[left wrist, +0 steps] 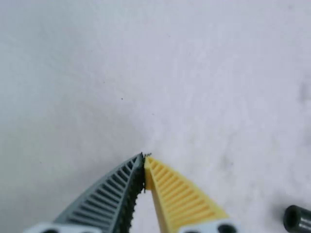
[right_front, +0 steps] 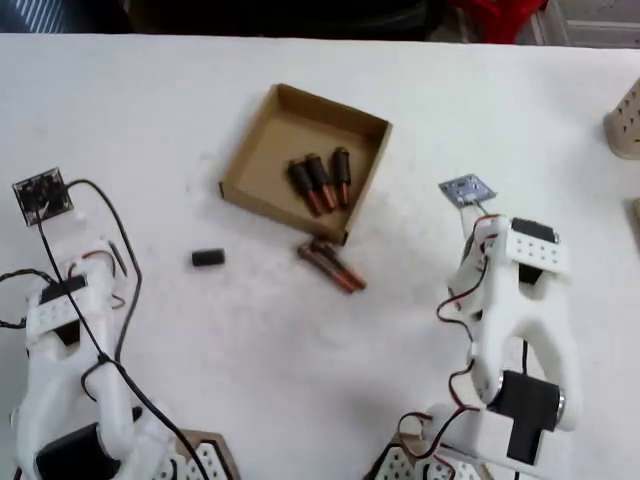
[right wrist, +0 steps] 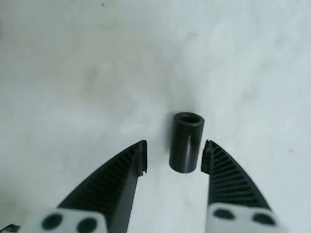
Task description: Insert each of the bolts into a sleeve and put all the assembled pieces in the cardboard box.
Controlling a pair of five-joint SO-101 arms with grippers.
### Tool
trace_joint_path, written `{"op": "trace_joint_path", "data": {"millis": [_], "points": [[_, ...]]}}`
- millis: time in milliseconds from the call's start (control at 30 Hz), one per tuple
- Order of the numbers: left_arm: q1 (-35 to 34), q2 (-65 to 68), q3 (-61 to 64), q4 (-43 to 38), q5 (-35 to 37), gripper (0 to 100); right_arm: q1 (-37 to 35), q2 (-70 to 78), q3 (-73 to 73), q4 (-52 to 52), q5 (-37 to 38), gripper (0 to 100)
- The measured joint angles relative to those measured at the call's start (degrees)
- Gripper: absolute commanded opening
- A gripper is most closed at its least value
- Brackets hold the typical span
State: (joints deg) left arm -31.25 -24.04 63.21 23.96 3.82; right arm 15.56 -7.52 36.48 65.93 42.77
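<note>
Centre the right gripper (right wrist: 175,145) on the sleeve (right wrist: 186,143) before closing. Note spread fingers (right wrist: 116,179) with nothing held, and find the sleeve in the gap between them, close against one fingertip and clearly apart from the other. Shift sideways to equalise both gaps, lower to bring the ribbed faces onto the barrel at mid-length, then close slowly. Expect a smooth round part to roll or squirt out under an off-centre squeeze. Keep the bore end free for a bolt. Treat standing versus lying as undetermined. Note the left gripper (left wrist: 144,158) pressed shut on nothing over bare table (left wrist: 146,73), with a second sleeve (left wrist: 297,218) nearby, not touching. Locate two loose bolts (right_front: 332,266) just beside the cardboard box (right_front: 283,212), already holding three assembled pieces (right_front: 322,180).
</note>
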Motion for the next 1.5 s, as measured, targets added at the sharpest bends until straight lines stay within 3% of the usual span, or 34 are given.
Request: {"op": "trace_joint_path", "data": {"millis": [167,433,633,800,1067,1500], "points": [[0.00,0.00,0.00,0.00,0.00,2,0.00,-3.69,-2.37,6.59,0.00,16.6],[0.26,0.00,0.00,0.00,0.00,2,2.02,-6.77,-2.37,8.97,0.79,16.6],[0.35,0.00,0.00,0.00,0.00,2,4.57,-6.77,-2.37,8.97,12.22,16.6],[0.70,0.00,0.00,0.00,0.00,2,7.82,-6.77,-2.11,8.88,16.79,16.6],[3.78,0.00,0.00,0.00,0.00,2,5.36,-6.77,7.12,0.70,18.90,16.6],[4.66,0.00,0.00,0.00,0.00,2,4.40,-5.19,8.09,-6.59,18.90,16.6]]}}
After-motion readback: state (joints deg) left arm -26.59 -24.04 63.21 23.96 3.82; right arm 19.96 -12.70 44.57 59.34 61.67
